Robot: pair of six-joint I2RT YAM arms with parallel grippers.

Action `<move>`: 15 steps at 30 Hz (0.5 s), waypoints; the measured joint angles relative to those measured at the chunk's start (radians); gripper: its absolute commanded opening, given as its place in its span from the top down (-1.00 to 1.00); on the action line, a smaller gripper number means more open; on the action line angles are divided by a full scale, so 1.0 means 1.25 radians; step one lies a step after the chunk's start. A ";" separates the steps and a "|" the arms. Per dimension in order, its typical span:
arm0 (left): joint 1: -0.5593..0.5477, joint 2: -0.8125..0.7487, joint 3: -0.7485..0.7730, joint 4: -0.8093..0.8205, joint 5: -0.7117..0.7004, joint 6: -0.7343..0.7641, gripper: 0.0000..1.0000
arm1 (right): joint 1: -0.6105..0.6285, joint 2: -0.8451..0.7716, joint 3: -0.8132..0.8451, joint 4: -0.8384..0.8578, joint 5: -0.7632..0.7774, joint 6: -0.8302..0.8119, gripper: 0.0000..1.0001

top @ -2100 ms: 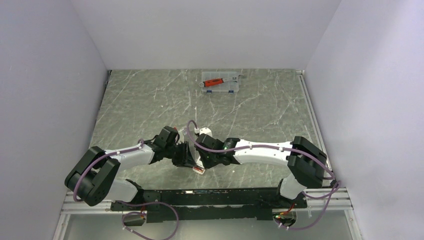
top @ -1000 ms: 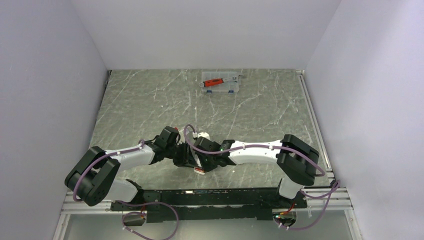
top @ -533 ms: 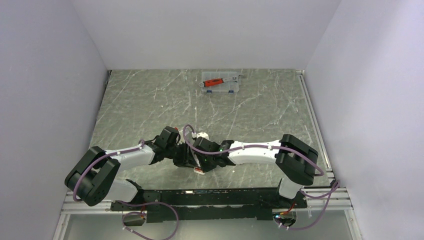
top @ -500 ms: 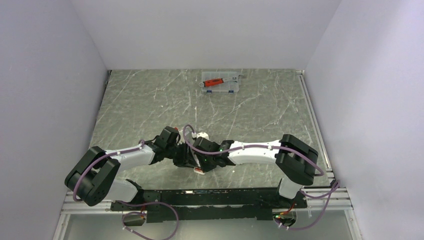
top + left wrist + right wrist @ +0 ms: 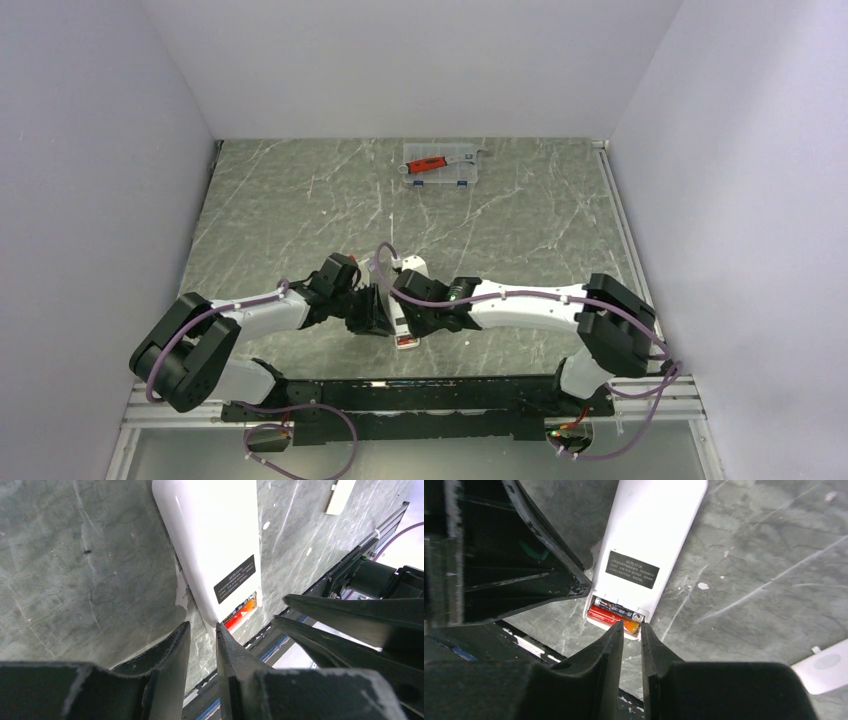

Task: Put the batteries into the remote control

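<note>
- The white rectangular plastic remote control lies back-up on the grey marble table.
- Two thin dark and red-orange batteries sit in its end recess.
- My right gripper, jaws slightly parted, hovers there.
- My left gripper, jaws slightly parted and empty, is beside the remote's corner.

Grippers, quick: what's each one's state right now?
Left gripper: narrow gap, tips at the edge of the remote control; grip cannot be told.
Right gripper: slightly open, holding nothing, tips by the batteries.
</note>
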 measured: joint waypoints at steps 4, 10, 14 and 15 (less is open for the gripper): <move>0.000 0.000 0.000 -0.009 -0.005 0.001 0.37 | -0.004 -0.045 0.000 -0.011 0.024 -0.005 0.36; 0.000 0.000 0.012 -0.041 -0.018 0.011 0.35 | -0.023 -0.105 -0.009 -0.027 0.053 -0.022 0.22; 0.000 0.003 0.034 -0.056 -0.019 0.022 0.35 | -0.054 -0.163 -0.057 -0.029 0.062 -0.038 0.09; 0.000 0.004 0.039 -0.058 -0.020 0.023 0.33 | -0.065 -0.183 -0.077 -0.027 0.060 -0.041 0.08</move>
